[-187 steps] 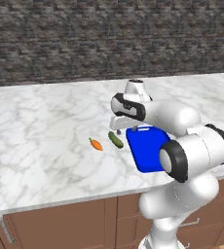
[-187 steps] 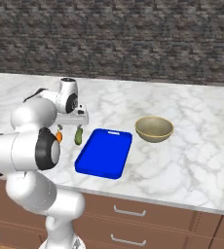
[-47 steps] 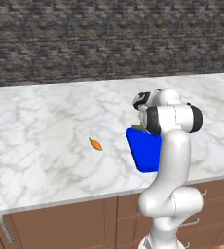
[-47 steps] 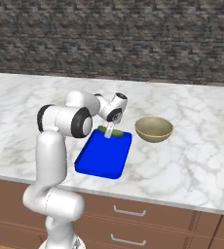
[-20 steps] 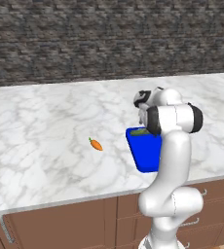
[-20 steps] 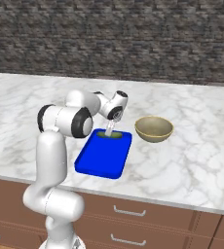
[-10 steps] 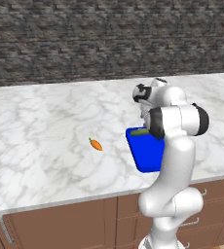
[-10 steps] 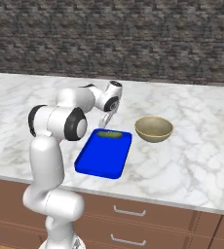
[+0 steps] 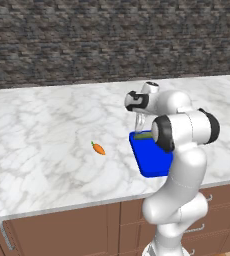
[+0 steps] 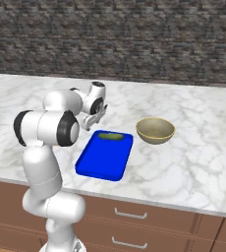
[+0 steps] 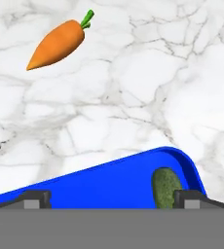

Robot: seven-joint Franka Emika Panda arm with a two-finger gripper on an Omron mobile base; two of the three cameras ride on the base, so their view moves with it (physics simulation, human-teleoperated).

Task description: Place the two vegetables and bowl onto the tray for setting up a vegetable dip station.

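Observation:
The blue tray [image 10: 104, 158] lies on the marble counter with the dark green cucumber [image 10: 110, 136] resting at its far end. My gripper [image 10: 93, 119] hangs open just above the tray's far left corner, nothing between its fingers. The tan bowl [image 10: 155, 130] stands on the counter to the right of the tray. In the left base view the orange carrot [image 9: 99, 148] lies on the counter left of the tray [image 9: 151, 161], well apart from the gripper [image 9: 138, 122]. The hand view shows the carrot [image 11: 60, 44], the tray's rim [image 11: 109, 182] and the cucumber [image 11: 166, 187] near the right fingertip [image 11: 189, 198].
A dark stone wall [image 10: 134, 44] runs behind the marble counter [image 10: 193, 162]. The counter's front edge and brown drawers [image 10: 134, 214] sit below the tray. Open marble stretches between the tray and the carrot.
The gripper has lifted off the cucumber, which stays on the tray's far end, and swung left toward the tray's corner, with its jaws wide. Carrot and bowl have not moved.

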